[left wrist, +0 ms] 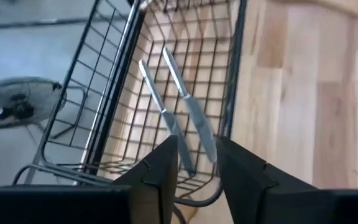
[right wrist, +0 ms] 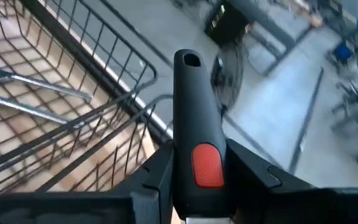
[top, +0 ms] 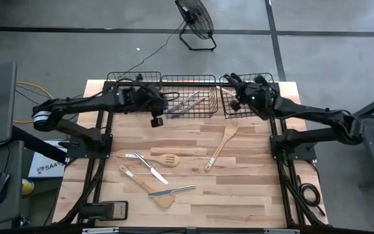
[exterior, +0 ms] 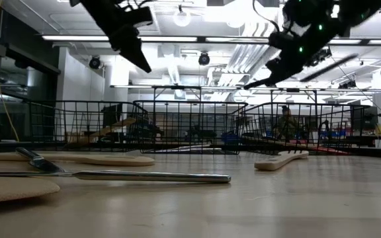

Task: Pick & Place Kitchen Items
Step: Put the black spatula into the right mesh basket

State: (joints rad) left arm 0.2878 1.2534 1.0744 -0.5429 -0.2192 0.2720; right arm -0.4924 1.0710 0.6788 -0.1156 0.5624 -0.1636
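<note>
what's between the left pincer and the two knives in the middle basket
Nothing. In the left wrist view the left pincer hangs above the two knives lying in the middle basket, with only open air between.

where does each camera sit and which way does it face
High: overhead, facing down on the table; both arms show.
Low: at tabletop height, facing the baskets; both arms hang in from above.
Left wrist: past the empty left hand at two knives.
Right wrist: right hand shut on a black handle.
Shared: both wrist views show the knives.

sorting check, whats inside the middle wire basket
Two silver knives lie side by side in the middle basket. The left gripper's fingers cover its near end.
</note>
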